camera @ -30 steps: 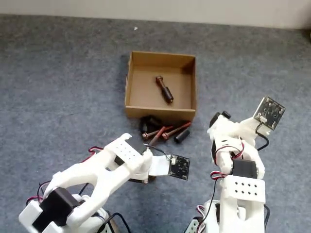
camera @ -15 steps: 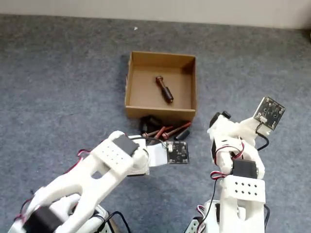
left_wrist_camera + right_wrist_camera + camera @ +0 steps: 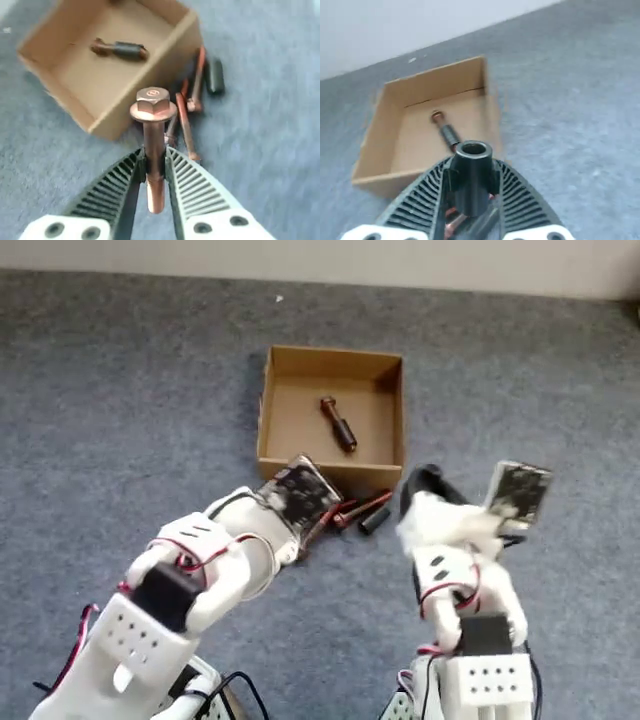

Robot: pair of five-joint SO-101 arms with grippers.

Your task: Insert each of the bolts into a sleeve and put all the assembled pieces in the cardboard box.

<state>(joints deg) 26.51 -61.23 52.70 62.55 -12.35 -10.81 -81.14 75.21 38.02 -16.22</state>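
Ready to mate.
Left gripper (image 3: 155,154) pinches the stiff, probably slick bolt (image 3: 152,107) mid-shank; right gripper (image 3: 471,172) clamps the rigid sleeve (image 3: 471,157) by its sides.

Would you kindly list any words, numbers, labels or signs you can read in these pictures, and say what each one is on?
Nothing is legible.
Head of the bolt: raised marks, too blurred to read.
Cardboard box: plain, no print visible.
Sleeve: no marking visible.
Left camera board and right camera board: any print too small to read.
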